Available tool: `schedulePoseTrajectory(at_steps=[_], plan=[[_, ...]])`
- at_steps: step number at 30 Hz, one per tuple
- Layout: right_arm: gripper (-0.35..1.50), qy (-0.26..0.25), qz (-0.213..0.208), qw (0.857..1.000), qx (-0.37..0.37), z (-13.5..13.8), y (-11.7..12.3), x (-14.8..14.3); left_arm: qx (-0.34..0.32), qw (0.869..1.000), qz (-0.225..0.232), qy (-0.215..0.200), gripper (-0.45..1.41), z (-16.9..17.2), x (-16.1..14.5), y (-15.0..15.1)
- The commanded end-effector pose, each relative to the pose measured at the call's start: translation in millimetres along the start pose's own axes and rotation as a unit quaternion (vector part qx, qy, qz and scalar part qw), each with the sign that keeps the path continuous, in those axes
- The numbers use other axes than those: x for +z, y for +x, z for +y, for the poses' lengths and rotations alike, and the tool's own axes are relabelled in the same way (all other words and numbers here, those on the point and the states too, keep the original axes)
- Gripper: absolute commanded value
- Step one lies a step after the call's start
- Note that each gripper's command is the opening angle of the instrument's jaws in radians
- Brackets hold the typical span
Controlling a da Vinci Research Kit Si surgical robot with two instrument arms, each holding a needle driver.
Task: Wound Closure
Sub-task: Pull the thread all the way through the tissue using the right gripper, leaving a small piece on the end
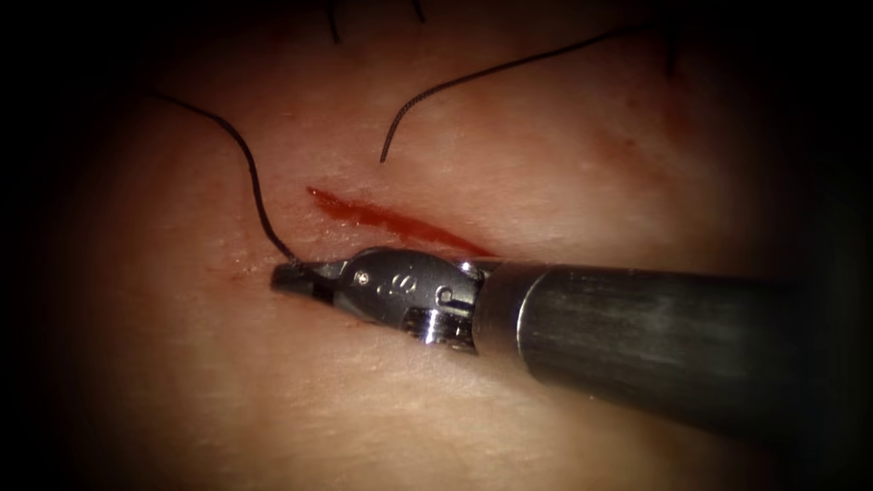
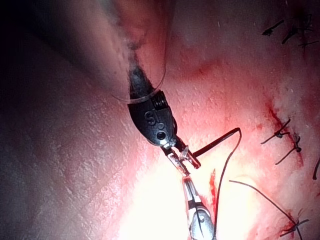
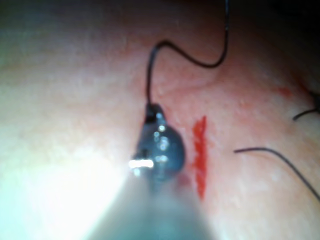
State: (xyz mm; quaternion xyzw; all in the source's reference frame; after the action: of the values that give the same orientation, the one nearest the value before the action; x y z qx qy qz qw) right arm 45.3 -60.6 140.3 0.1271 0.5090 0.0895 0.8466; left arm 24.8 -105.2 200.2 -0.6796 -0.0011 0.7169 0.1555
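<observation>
Two tools meet tip to tip in the left wrist view: the left tool (image 2: pixel 181 156) with jaws slightly parted, and the right tool (image 2: pixel 191 200) just beyond it. From the endoscope, the right tool (image 1: pixel 293 275) comes in from the right, jaws closed on the thread (image 1: pixel 247 168) at its tip, low against the tissue (image 1: pixel 273 409). That thread curves up and away to the left. The red cut (image 1: pixel 391 221) lies just above the tool's wrist. A loose thread end (image 1: pixel 436 95) rests above the cut. I cannot make out the needle.
</observation>
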Motion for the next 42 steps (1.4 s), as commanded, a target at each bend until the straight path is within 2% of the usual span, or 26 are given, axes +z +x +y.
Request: schedulePoseTrajectory(at_steps=[1,4,8,9,16,17,20,22,25,34,37,42], plan=[[-0.35,-0.003,-0.003,1.000,0.011,-0.5,-0.4,-0.1,0.000,1.000,0.002,-0.002,-0.45,0.9,0.7,-0.9],[-0.35,-0.004,-0.005,1.000,0.017,-1.3,-0.9,-1.9,0.003,1.000,0.006,-0.005,-0.45,1.6,1.5,-1.4],[-0.35,-0.001,-0.009,1.000,0.014,-4.1,-1.9,-6.1,0.010,1.000,0.013,-0.008,-0.45,2.8,3.1,-2.6],[-0.35,-0.001,-0.009,1.000,0.014,-4.1,-1.9,-6.1,0.010,1.000,0.013,-0.008,-0.45,2.8,3.1,-2.6],[-0.35,0.013,-0.017,0.999,0.027,-9.5,-3.0,-12.6,0.011,1.000,0.015,-0.005,-0.45,3.1,4.6,-4.5],[-0.35,0.019,-0.023,0.999,0.029,-11.0,-3.1,-14.4,0.010,1.000,0.016,-0.004,-0.45,3.1,5.0,-5.0],[-0.35,0.040,-0.040,0.998,0.028,-13.9,-2.8,-17.4,0.008,1.000,0.017,-0.003,-0.45,3.6,5.4,-6.1],[-0.35,0.046,-0.043,0.998,0.027,-14.5,-2.6,-18.0,0.007,1.000,0.017,-0.003,-0.45,3.8,5.4,-6.4],[-0.35,0.089,-0.070,0.993,0.016,-17.5,-1.9,-20.5,-0.003,1.000,0.020,-0.005,-0.45,4.1,4.7,-7.4],[-0.35,0.112,-0.087,0.990,0.007,-18.9,-2.1,-22.8,-0.007,1.000,0.018,-0.004,-0.45,3.4,3.8,-7.5],[-0.35,0.113,-0.090,0.989,0.005,-18.9,-2.5,-23.1,-0.009,1.000,0.017,-0.002,-0.45,3.3,4.9,-7.3],[-0.35,0.118,-0.098,0.988,0.005,-19.0,-3.1,-23.6,-0.008,0.999,0.023,-0.021,-0.45,3.7,8.0,-7.2]])
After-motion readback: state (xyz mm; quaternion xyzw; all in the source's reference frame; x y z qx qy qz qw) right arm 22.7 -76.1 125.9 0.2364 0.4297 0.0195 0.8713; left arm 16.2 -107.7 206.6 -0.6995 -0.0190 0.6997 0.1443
